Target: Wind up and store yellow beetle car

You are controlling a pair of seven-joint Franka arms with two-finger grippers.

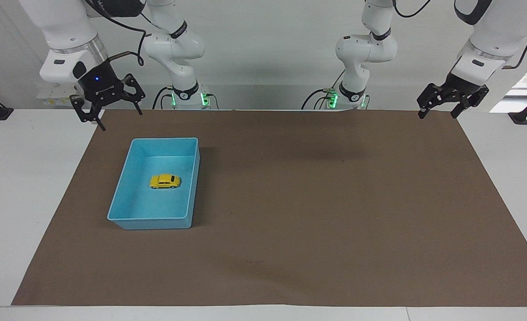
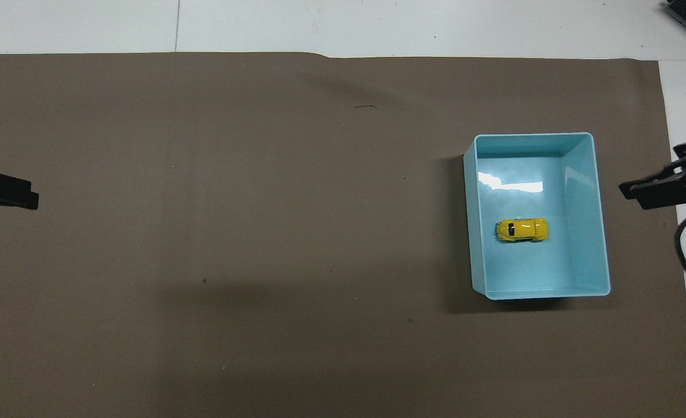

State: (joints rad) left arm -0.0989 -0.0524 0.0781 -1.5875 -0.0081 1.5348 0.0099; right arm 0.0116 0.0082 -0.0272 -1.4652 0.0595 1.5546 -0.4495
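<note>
1. Well, both grippers hang in the air by the mat's [image 1: 290, 200] edges at their own end. The right gripper [image 1: 111, 113] is by the mat's edge at the right arm's end, clear of the bin [image 1: 192, 187]; its fingers stand apart and hold nothing. A small blue light glows on its body.
2. The left gripper [image 1: 439, 109] waits by the mat's edge at the left arm's end, fingers spread, nothing between them. In the overhead view only its black tip [image 2: 6, 190] shows at the frame's edge, and the right one's tip [image 2: 662, 188] likewise.
3. No brand, label or writing can be read anywhere; if the right gripper's body bears lettering, it is too small to tell.
4. Then there is the bin, light blue and open-topped, standing on the mat toward the right arm's end, its long sides running away from the robots.
5. The car [image 1: 165, 181] sits on its wheels on the bin's floor, about mid-bin and crosswise to the long sides, touching no wall. Bare floor shows all around it.
6. Farther from the robots than the bin, and across the whole middle toward the left arm's end, the brown mat lies bare apart from a few specks and one short dark scratch [image 2: 366, 107].
7. Around the mat runs the white table [image 1: 22, 200].
</note>
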